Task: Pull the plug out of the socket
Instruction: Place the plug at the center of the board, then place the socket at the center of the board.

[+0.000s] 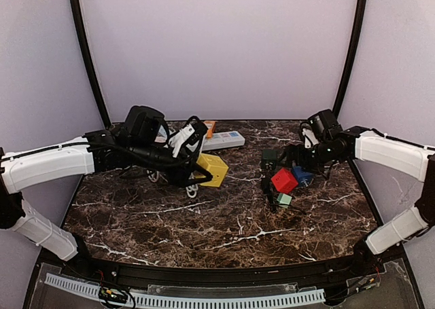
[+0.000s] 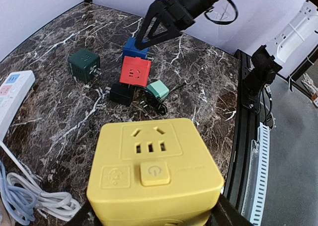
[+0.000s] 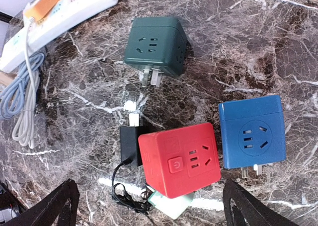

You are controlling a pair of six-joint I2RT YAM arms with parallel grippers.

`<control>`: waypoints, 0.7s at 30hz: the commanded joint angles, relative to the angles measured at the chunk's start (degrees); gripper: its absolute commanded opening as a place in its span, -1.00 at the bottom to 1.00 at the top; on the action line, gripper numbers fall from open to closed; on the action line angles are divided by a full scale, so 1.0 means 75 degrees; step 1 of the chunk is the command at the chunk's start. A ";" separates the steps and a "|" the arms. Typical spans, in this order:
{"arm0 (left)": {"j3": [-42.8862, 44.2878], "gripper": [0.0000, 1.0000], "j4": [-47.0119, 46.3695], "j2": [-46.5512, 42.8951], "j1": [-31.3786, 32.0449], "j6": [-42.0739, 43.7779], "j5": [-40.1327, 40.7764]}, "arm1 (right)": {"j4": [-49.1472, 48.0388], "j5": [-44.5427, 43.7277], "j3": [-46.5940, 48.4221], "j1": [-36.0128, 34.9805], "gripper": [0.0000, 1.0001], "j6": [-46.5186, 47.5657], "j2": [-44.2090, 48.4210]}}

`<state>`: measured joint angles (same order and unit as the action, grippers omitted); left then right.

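Observation:
My left gripper (image 2: 154, 217) is shut on a yellow socket cube (image 2: 154, 171), its fingers (image 2: 226, 217) against the cube's lower sides; the cube also shows in the top view (image 1: 213, 170), in front of the white power strip. My right gripper (image 3: 154, 206) is open and empty, just above a red socket cube (image 3: 179, 159). A black adapter (image 3: 130, 141) touches the red cube's left side, and a pale green plug (image 3: 171, 207) lies beside it. In the top view my right gripper (image 1: 293, 165) hovers by the red cube (image 1: 284, 180).
A dark green cube (image 3: 156, 44) and a blue cube (image 3: 252, 131) lie near the red one. A white power strip (image 1: 223, 140) carrying an orange plug (image 1: 209, 126) lies at the back. White and grey cables (image 2: 30, 198) coil at the left. A black cord (image 3: 124, 198) trails from the adapter.

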<state>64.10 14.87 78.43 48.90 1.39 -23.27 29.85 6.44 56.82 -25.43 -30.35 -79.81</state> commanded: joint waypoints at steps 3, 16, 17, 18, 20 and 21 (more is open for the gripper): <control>-0.0563 -0.99 -0.1393 0.0251 0.0387 -0.1740 0.0755 | 0.0003 0.0633 -0.0195 0.0019 0.92 -0.0051 0.1346; 0.0581 -0.99 -0.2480 0.2966 0.1494 -0.3152 0.1867 | -0.0009 0.1609 -0.0544 -0.0432 0.92 -0.0334 0.3240; 0.0717 -0.99 -0.2477 0.3074 0.1551 -0.3174 0.1997 | -0.0013 0.1618 -0.0544 -0.0444 0.92 -0.0326 0.3306; 0.0785 -0.98 -0.2476 0.3267 0.1575 -0.3220 0.2051 | -0.0028 0.1628 -0.0550 -0.0452 0.92 -0.0316 0.3360; 0.0989 -0.97 -0.2475 0.3562 0.1631 -0.3285 0.2170 | -0.0074 0.1674 -0.0546 -0.0463 0.92 -0.0305 0.3448; 0.1136 -0.97 -0.2475 0.3648 0.1673 -0.3293 0.2201 | -0.0093 0.1698 -0.0545 -0.0464 0.92 -0.0296 0.3473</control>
<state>68.40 -0.80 104.44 60.58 -21.30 -9.52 30.00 17.72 53.32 -28.38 -32.23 -55.20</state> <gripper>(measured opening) 0.579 0.960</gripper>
